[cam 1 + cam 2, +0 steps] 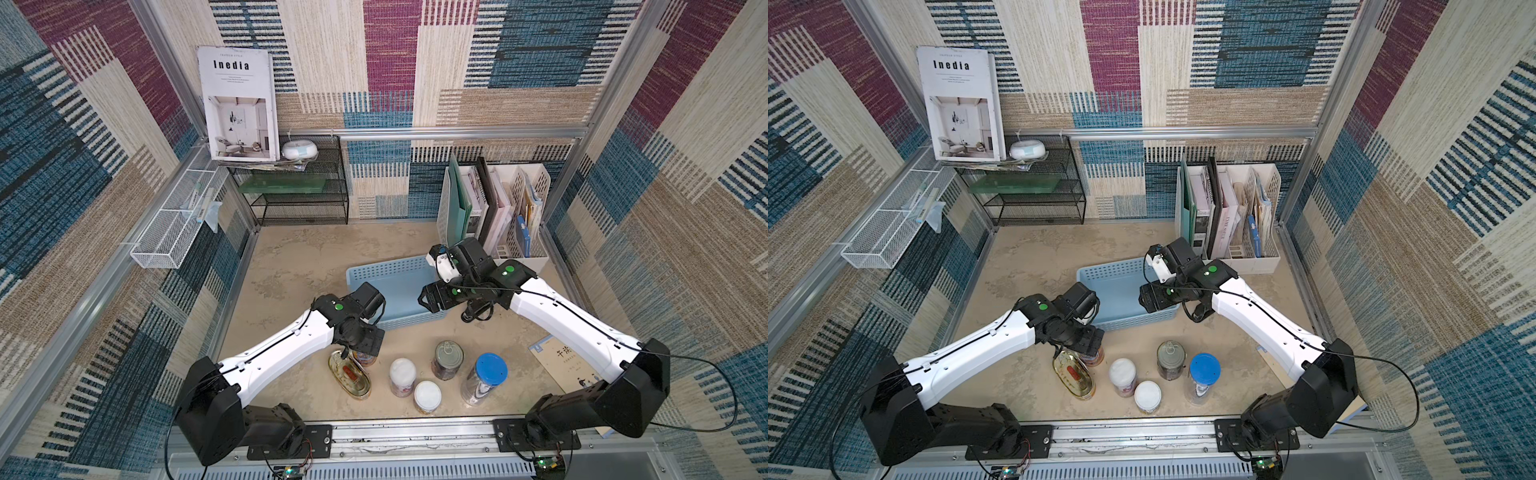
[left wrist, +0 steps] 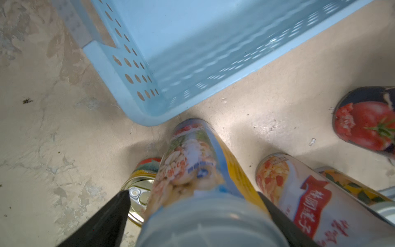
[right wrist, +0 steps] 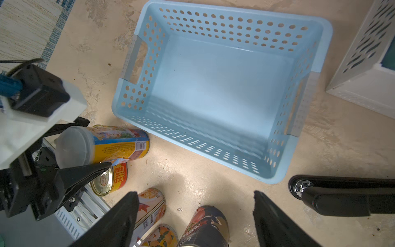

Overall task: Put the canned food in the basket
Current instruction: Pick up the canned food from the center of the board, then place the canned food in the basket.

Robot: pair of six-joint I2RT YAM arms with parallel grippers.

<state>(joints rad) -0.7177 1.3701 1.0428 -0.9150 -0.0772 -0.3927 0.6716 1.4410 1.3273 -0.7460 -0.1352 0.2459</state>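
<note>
Top views, basket (image 1: 365, 270): stood empty on the table (image 1: 299, 282), behind the cans; none yet inside.
Top views, left tool (image 1: 354, 354): hung low over the orange-blue can (image 1: 368, 360), just beside the oval gold tin (image 1: 351, 376); hid the grip itself from above.
Top views, right tool (image 1: 427, 297): hovered over the basket's near side, carrying nothing.
Top views, count: five cans on the table. Three white-lidded cylinders: the orange-blue can, the pink can (image 1: 402, 374) and the yellow can (image 1: 427, 397). One dark pull-tab can (image 1: 448, 359) and one gold tin. Also one blue-lidded jar (image 1: 487, 376), one basket, two tools.
Left wrist, fingers (image 2: 106, 220): straddled the orange-blue can near its lid; lay close against it on one side, left a sliver of tin showing on the other; clenched or not, could not tell.
Left wrist, orange-blue can: stood seemingly upright on the table, just short of the basket's corner.
Right wrist, right tool: spread wide, grasping nothing.
Right wrist, basket: showed a bare floor, likely room enough for all five.
Step in hand, judged: probably called for a square squeeze on the label below the lid, then a straight lift clear of the tin and the pink can before crossing the rim.
Placement, judged: best set down upright in a far corner, saving space for the other four.
</note>
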